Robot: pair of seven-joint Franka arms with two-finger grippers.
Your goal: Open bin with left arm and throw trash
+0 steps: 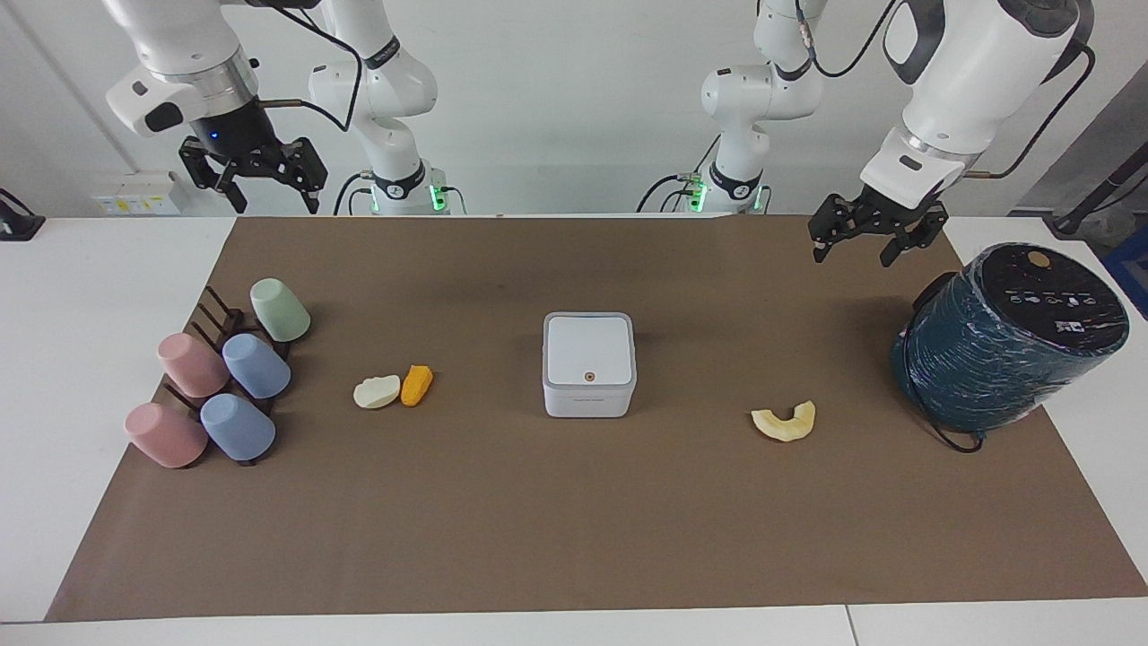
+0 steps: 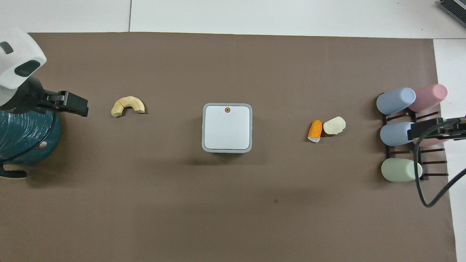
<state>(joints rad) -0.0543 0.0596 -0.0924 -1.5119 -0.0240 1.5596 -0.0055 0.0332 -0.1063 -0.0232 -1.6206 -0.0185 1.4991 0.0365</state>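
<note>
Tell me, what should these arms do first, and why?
Probably the left gripper, hanging open in the air beside the teal cylinder, should move over the bin, since its lid lies shut and all three scraps still sit on the mat. The right gripper waits open above the cups.

White bin (image 1: 588, 363) sits mid-mat on the brown mat (image 1: 574, 538), lid closed, small orange dot on the lid's edge farther from the robots. Cream lump (image 1: 377, 392) and orange cob piece (image 1: 416, 385) lie touching, toward the right arm's end. Pale yellow rind (image 1: 785, 422) lies alone toward the left arm's end. Five pastel cups (image 1: 224, 381) rest upside down on a dark rack (image 1: 215, 318) at the right arm's end. Dark teal wrapped cylinder (image 1: 1009, 336) stands upright at the left arm's end. Left gripper (image 1: 854, 252) hangs raised beside the cylinder, fingers apart, empty. Right gripper (image 1: 275, 202) hangs raised over the table edge, fingers apart, empty.
</note>
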